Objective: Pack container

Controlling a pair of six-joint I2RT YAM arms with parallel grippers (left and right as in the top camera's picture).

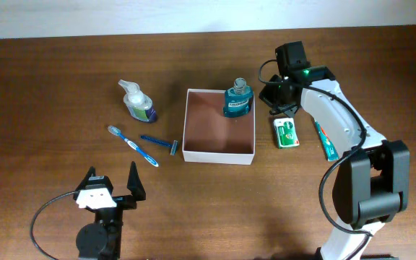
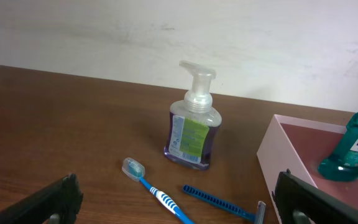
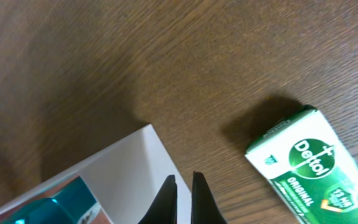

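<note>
The container is a square shallow box with white walls and a reddish-brown inside, at the table's middle. A teal mouthwash bottle stands in its back right corner. My right gripper is shut and empty, hovering just right of that corner; in the right wrist view its fingertips sit over the container's white wall, with the bottle at lower left. My left gripper is open and empty near the front left edge. In the left wrist view it faces the soap dispenser.
Left of the container are a soap dispenser, a blue toothbrush and a blue razor. Right of it lie a green Dettol packet and a toothpaste tube. The packet also shows in the right wrist view.
</note>
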